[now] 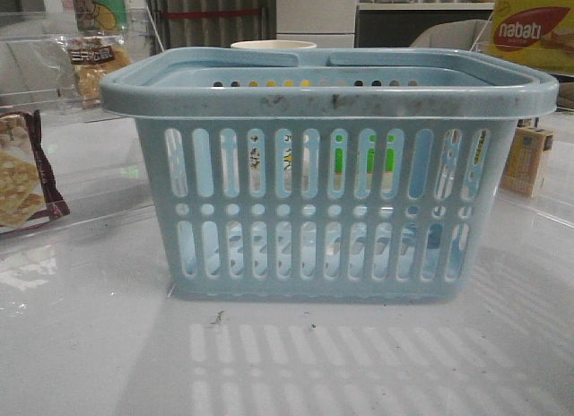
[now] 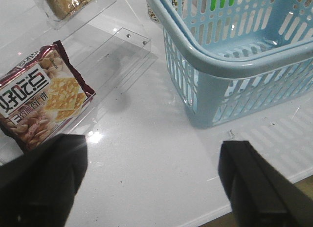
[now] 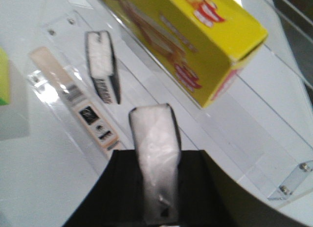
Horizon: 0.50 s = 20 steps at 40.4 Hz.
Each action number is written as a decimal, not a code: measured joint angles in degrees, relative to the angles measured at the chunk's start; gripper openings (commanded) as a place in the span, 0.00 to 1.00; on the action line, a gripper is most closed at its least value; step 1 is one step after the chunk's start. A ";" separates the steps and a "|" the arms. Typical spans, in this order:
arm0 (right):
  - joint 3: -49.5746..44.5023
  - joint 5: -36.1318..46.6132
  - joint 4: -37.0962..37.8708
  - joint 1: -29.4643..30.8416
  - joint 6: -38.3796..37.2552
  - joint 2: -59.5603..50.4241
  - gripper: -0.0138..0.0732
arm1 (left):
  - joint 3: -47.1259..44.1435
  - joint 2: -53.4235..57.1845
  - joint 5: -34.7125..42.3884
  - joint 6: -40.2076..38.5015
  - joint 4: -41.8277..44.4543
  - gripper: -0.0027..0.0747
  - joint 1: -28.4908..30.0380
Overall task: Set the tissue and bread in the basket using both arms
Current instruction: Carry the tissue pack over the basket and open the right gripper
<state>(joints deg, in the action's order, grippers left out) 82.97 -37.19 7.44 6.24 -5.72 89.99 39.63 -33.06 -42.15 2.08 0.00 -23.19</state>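
Right claw (image 3: 156, 207) grips a tissue (image 3: 154, 153), away from the basket (image 1: 323, 89). Left claw (image 2: 151, 188) gapes wide over worktop (image 2: 146, 153); bread (image 1: 94, 62) sits far-left. Loose grip might drop it.

- my left gripper (image 2: 151, 183) shows only as two dark fingers, cut off by the frame edge.
- the bread (image 1: 92, 65) sits blurred behind the basket (image 1: 327, 98) rim.
- the cracker pack (image 1: 22, 174) is cropped in the front view.
- whatever shows through the basket slots, i cannot identify.
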 measured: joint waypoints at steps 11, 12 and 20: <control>0.13 -4.21 -0.81 -12.44 0.00 -8.35 0.38 | 0.00 0.00 0.00 0.00 0.00 0.81 0.00; 0.13 -4.69 -1.21 -13.86 0.00 -8.66 0.38 | 0.00 0.00 0.00 0.00 0.00 0.81 0.00; 0.02 -7.04 -5.89 -24.21 0.00 -8.79 0.38 | 0.00 0.00 0.00 0.00 0.00 0.81 0.00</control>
<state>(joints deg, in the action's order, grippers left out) 82.98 -44.24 1.55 -17.97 -5.72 81.21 39.63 -33.06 -42.15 2.08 0.00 -23.19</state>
